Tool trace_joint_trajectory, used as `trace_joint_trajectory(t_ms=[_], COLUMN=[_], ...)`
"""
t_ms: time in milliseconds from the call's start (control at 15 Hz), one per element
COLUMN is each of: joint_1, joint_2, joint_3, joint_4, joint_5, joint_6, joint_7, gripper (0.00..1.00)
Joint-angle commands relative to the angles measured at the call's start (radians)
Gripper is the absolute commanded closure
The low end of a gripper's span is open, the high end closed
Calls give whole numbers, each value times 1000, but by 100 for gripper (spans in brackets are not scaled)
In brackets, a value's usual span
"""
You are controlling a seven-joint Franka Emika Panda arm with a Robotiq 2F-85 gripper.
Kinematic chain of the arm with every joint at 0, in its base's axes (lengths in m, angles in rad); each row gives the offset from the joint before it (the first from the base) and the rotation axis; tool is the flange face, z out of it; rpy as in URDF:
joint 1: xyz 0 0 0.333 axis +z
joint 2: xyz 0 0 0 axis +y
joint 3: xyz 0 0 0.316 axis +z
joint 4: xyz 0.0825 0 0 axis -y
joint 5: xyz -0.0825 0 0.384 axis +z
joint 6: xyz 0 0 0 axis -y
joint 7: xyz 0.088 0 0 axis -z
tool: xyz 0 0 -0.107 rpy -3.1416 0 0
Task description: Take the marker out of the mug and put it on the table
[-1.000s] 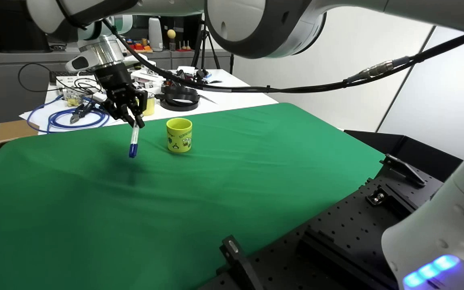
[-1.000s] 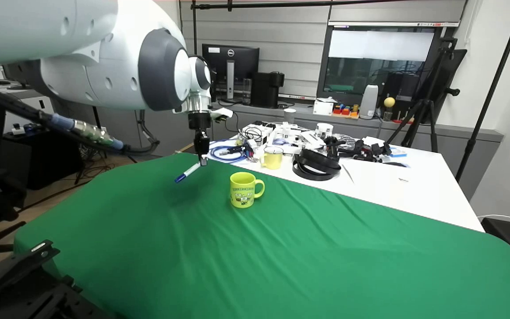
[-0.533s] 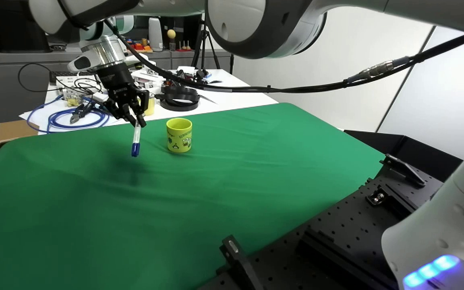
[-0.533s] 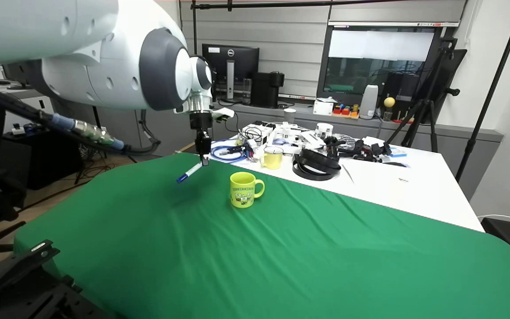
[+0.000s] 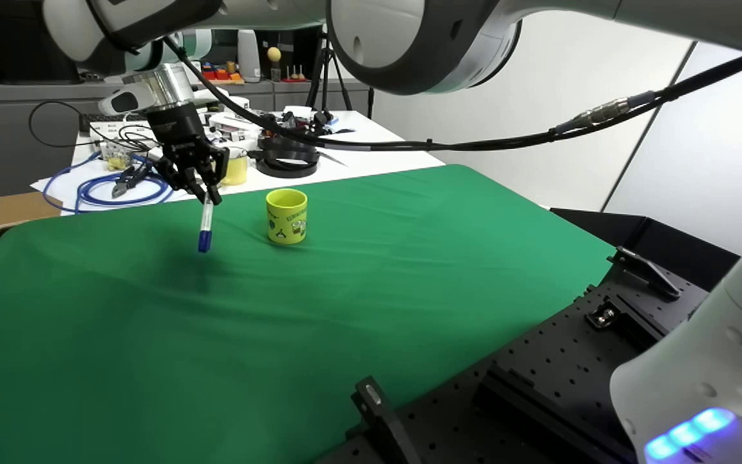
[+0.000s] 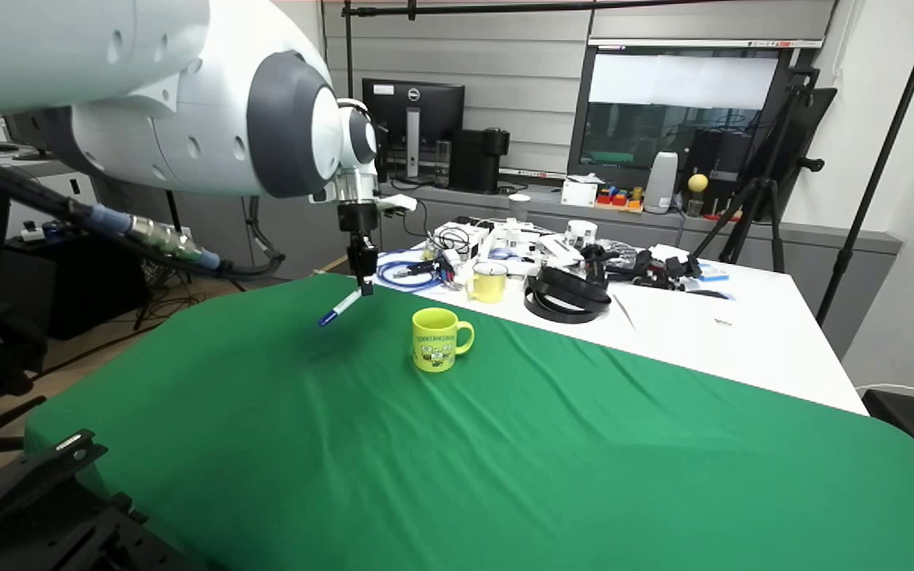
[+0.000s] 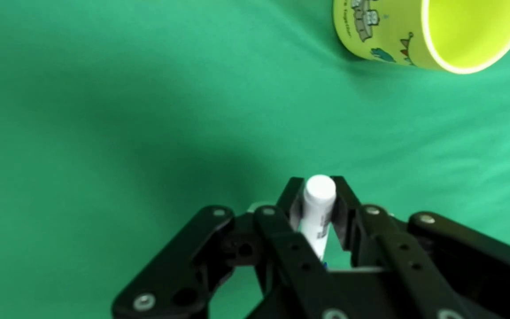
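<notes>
Green tabletop (image 5: pixel 371 309) runs wide near and right; far edge just behind the upright mug (image 5: pixel 286 222), white desk (image 6: pixel 727 341) beyond. Marker (image 6: pixel 340 308) is in the air left of the mug, tilted, blue end down-left. Jaws clamped on its white end.

In both exterior views, a white desk (image 6: pixel 743 341) is partly covered by clutter (image 6: pixel 516 240). A blue cable (image 5: pixel 123 203) is coiled at its left end, with pliers (image 5: pixel 130 181) laid across it; a pale yellow mug (image 6: pixel 488 284) and a looped black band (image 6: pixel 572 285) are set near its front edge. Along the grey counter (image 6: pixel 822 250) behind, in an exterior view, a Dell monitor (image 6: pixel 385 119), toy blocks (image 6: pixel 620 199), a tall white device (image 6: pixel 661 184) and a yellow ball (image 6: pixel 697 183) are lined up. In front of a window (image 6: pixel 631 131) partly covered by white sheets (image 6: pixel 683 78), a tripod (image 6: pixel 760 189) is stood.
</notes>
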Motion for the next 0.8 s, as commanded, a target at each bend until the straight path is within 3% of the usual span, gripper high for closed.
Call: trace_joint_trajectory(t_ms=[0, 733], joint_1=[-7, -47], joint_2=[0, 6], joint_3=[21, 94], joint_4=[-18, -128], joint_5=[15, 103], joint_6=[91, 175], joint_7=[-58, -196], gripper=[95, 95])
